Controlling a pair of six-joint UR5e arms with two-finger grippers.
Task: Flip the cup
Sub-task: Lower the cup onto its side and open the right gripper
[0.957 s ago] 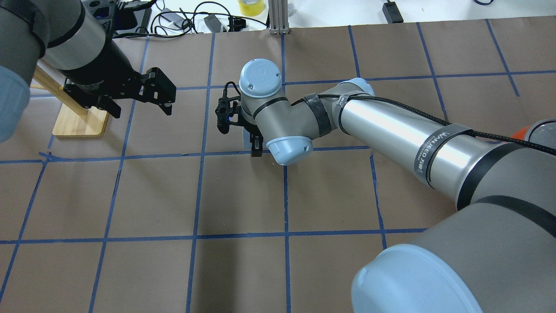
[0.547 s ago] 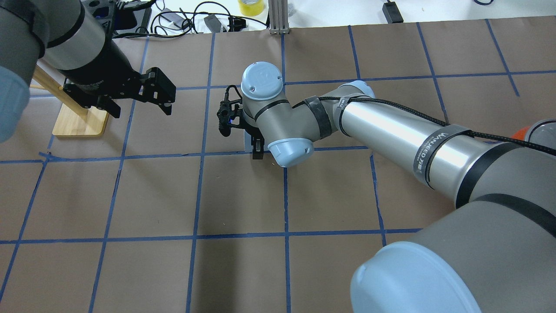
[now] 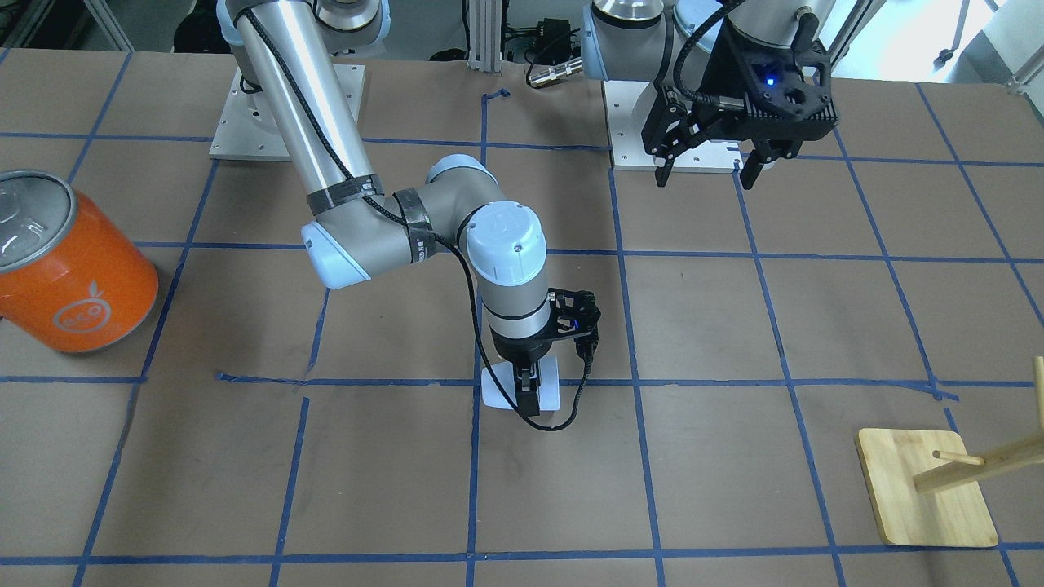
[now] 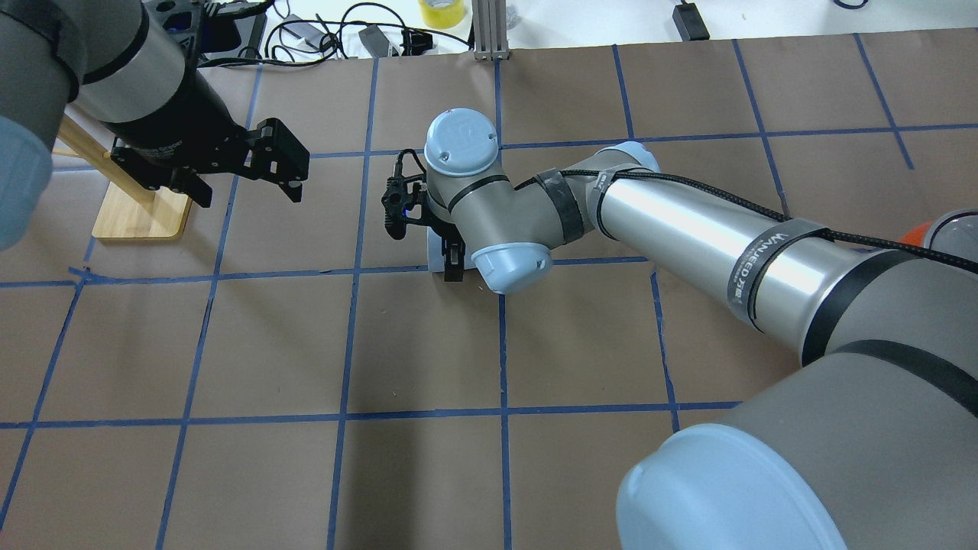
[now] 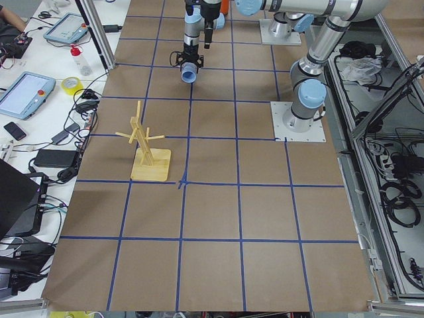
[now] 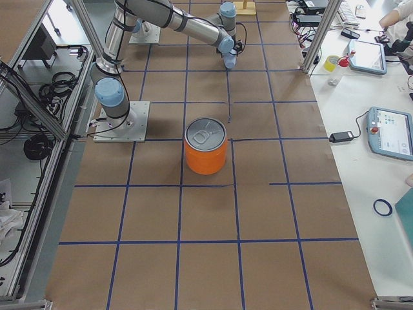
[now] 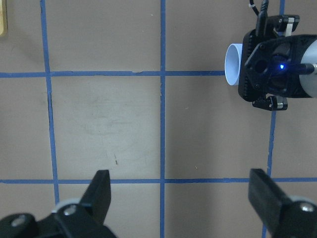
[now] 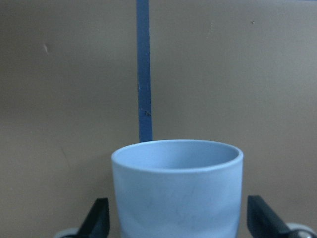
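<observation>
Overhead exterior: right gripper (image 4: pixel 449 261) astride cup (image 4: pixel 434 258), barely shifted

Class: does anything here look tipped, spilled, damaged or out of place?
Only the cup: it lies on its side, mouth facing sideways, between the fingers of the open right claw. No spill or damage shows.

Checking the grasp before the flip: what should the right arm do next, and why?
Probably draw the opening right pincer back from the cup: it sits between the open fingers, slim gaps showing either side, so nothing grips it now.
</observation>
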